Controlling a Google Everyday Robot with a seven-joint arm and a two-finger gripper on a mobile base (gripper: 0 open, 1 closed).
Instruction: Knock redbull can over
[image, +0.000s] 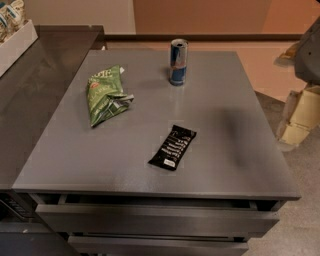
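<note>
redbull can (178, 62) upright at bench (125, 165) far edge, long axis vertical, silver top up. my gripper (299, 117) off right side, well apart; grip state: open.

One high view, angled down over table (225, 100) from its front, pincer (299, 117) at right edge

— That redbull can (178, 62) is metal, right? Glossy blue-and-silver sides, bright silver top.
— Yes. The table (210, 150) under it looks like grey metal, matt and faintly speckled.
— The green snack bag (106, 95) is crinkled plastic film with a sheen. The black bar (173, 147) has a smooth, shiny wrapper.
— And the gripper (299, 120), off the table's right edge, looks like pale matt plastic.
</note>
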